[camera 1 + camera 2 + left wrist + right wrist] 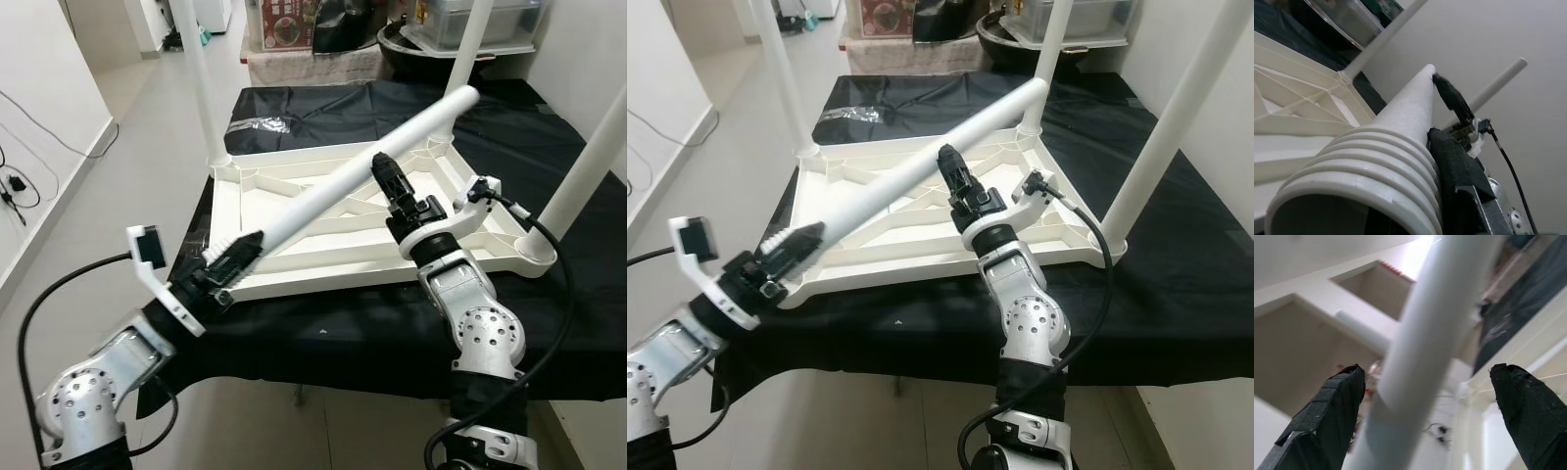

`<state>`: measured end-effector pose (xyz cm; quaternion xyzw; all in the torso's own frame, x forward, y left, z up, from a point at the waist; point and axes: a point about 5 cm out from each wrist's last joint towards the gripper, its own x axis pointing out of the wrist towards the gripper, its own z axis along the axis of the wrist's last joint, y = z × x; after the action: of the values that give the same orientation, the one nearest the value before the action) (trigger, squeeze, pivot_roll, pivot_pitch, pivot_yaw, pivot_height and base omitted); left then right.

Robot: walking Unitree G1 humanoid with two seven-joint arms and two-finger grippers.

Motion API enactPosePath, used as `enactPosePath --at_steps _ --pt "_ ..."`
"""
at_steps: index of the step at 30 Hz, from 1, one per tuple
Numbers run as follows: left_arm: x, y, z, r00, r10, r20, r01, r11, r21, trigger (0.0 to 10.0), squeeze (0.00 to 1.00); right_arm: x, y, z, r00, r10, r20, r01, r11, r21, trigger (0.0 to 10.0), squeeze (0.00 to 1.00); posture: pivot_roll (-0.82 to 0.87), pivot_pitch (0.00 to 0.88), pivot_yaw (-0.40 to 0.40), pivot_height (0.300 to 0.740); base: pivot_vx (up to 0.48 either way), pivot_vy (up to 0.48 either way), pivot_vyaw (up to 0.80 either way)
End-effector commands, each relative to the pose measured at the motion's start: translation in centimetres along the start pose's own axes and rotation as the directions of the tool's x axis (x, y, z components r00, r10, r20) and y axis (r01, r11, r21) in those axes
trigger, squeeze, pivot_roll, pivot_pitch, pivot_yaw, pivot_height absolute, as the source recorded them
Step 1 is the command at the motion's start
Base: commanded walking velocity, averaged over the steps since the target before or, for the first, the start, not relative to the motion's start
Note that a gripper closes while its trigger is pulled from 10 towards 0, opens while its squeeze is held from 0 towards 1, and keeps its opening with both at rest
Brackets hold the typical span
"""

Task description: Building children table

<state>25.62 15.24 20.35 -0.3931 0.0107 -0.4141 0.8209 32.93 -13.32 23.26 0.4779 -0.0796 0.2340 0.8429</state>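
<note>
— What have your pincers got right now?

— Your left gripper (pixel 227 262) is clamped on the long white plastic table leg (pixel 362 172) right on its ribbed screw end, so the fingers cover part of the thread. Your right gripper (pixel 389 177) sits under the middle of the leg with its fingers (pixel 1327 421) spread wide either side – more a steadying cradle than a grip, as I judge it.

— And the table itself?

— The white ribbed plastic tabletop (pixel 294 220) lies upside down on the black-covered workbench (pixel 372 333), three legs already upright in its corners. The corner nearest your left gripper looks unfilled, so that is where you would aim the thread.

— Any containers?

— A clear lidded plastic bin (pixel 485 18) stands behind the bench; you cannot make out its contents
</note>
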Motion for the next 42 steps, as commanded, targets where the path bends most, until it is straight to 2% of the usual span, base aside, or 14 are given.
enactPosePath --at_steps 1,8,9,12,14,16,42 --pt "-0.1 -0.5 -0.1 1.000 -0.020 0.005 0.020 1.000 0.005 10.0 0.00 -0.2 0.5 -0.3 0.998 0.052 -0.028 -0.051 0.998 0.043 10.0 0.00 0.10 0.092 -0.026 0.740 0.000 0.000 0.00" --pt "0.0 -0.7 -0.2 1.000 -0.023 0.008 0.023 1.000 -0.002 10.0 0.00 -0.6 0.6 -0.6 0.993 0.089 -0.072 -0.083 0.993 0.084 10.0 0.00 0.10 0.093 -0.028 0.740 0.000 0.000 0.00" --pt "0.2 -0.9 -0.6 0.999 -0.038 -0.004 0.038 0.999 -0.017 10.0 0.00 -0.8 0.7 -1.2 0.988 0.109 -0.106 -0.099 0.991 0.093 10.0 0.00 0.10 0.093 -0.027 0.740 0.000 0.000 0.00" --pt "0.2 -0.9 -0.6 0.999 -0.038 -0.004 0.038 0.999 -0.017 10.0 0.00 -0.8 0.7 -1.2 0.988 0.109 -0.106 -0.099 0.991 0.093 10.0 0.00 0.10 0.093 -0.027 0.740 0.000 0.000 0.00" --pt "0.2 -1.1 -1.0 0.998 -0.051 -0.022 0.051 0.998 -0.024 10.0 0.00 -0.9 0.8 -1.6 0.985 0.118 -0.126 -0.106 0.989 0.102 10.0 0.00 0.10 0.089 -0.027 0.740 0.000 0.000 0.00" --pt "0.5 -1.8 -2.4 0.994 -0.092 -0.063 0.089 0.995 -0.048 10.0 0.00 -1.0 1.0 -2.3 0.979 0.128 -0.161 -0.110 0.987 0.118 10.0 0.00 0.10 0.087 -0.025 0.740 0.000 0.000 0.00" --pt "0.8 -1.9 -3.3 0.991 -0.102 -0.087 0.097 0.993 -0.066 10.0 0.00 -1.2 2.2 -2.7 0.962 0.179 -0.206 -0.156 0.980 0.122 10.0 0.00 0.08 0.073 -0.020 0.740 0.000 0.000 0.00"
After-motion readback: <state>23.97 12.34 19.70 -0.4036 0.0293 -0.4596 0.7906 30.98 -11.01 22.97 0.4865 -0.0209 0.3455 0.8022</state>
